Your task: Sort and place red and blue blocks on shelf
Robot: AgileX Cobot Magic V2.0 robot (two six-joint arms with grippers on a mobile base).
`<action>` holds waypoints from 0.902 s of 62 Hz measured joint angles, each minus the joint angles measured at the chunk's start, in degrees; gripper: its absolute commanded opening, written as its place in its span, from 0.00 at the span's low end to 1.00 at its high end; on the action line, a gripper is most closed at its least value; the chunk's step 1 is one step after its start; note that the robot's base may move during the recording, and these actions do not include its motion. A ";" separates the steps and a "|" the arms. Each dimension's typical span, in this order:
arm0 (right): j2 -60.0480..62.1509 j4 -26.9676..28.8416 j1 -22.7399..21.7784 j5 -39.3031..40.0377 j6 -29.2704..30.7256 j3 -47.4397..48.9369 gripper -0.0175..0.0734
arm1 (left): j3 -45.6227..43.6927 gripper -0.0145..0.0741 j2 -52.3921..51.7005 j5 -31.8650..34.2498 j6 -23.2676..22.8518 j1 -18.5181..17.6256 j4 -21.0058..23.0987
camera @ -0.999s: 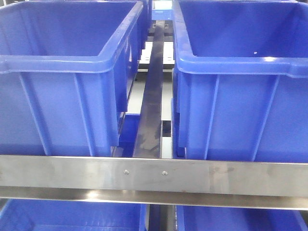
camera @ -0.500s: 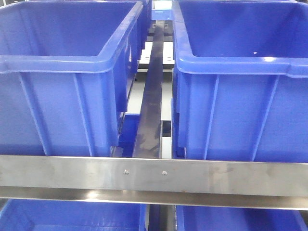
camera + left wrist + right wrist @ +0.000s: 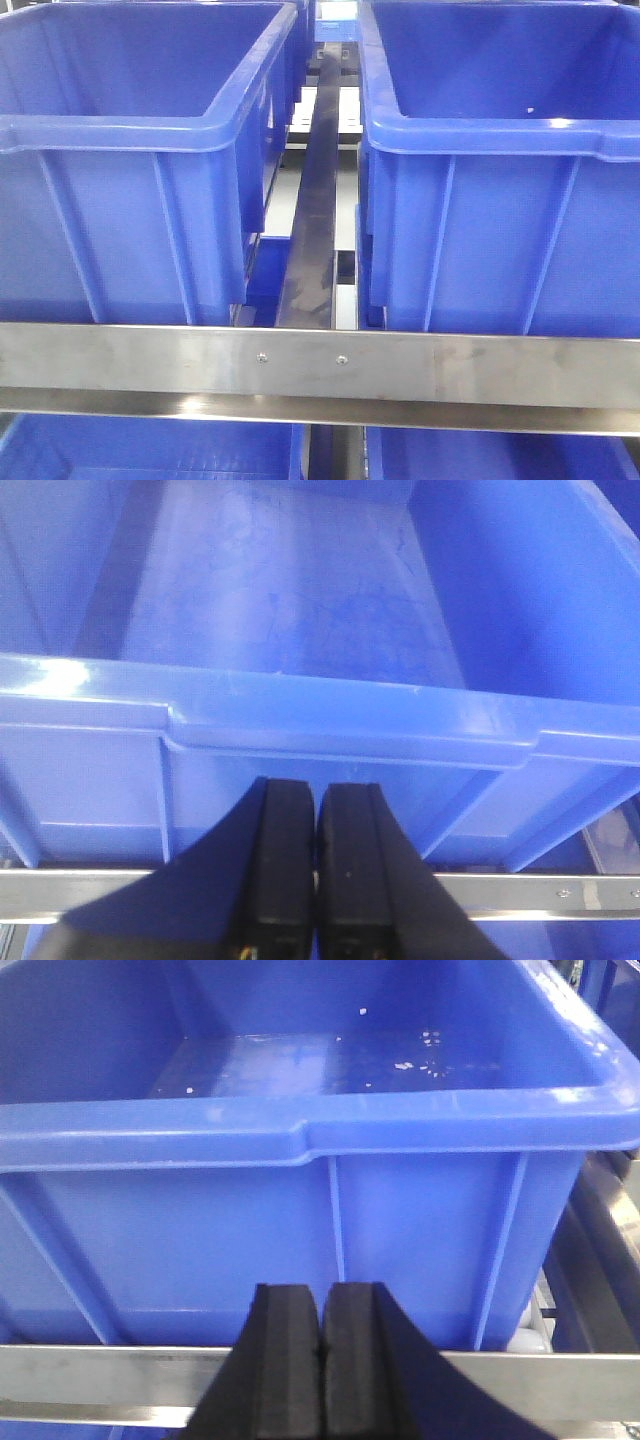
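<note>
Both grippers are pinched fully together, holding nothing: the left gripper (image 3: pixel 316 810) faces 1 blue bin (image 3: pixel 300 730), the right gripper (image 3: pixel 324 1310) another bin (image 3: pixel 300 1140). Neither block appears in any view. The shelf (image 3: pixel 320 365) rail lies at 6 o'clock. The robot would do best to locate a block before reaching.

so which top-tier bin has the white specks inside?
The right-hand bin, right of the dark centre divider; specks dot its floor. The left bin shows none.
</note>
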State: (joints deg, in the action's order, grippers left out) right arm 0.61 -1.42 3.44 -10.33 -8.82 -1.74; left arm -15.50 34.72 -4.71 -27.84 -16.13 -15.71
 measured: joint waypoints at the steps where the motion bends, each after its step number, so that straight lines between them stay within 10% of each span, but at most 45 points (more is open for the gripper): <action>1: 0.00 0.00 0.00 0.00 0.00 0.00 0.25 | 0.00 0.32 0.00 0.00 0.00 0.00 0.00; 31: 0.00 0.00 0.00 -0.10 -0.11 0.00 0.25 | 0.00 0.32 -3.09 0.00 0.00 0.52 0.00; 56: 0.00 0.02 0.00 -0.10 -0.11 0.00 0.25 | 6.73 0.32 -27.12 0.09 0.00 12.37 -0.75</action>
State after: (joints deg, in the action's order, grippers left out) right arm 0.61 -1.40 3.44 -10.43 -8.93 -1.74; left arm -8.77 7.60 -4.61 -27.84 -3.76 -16.47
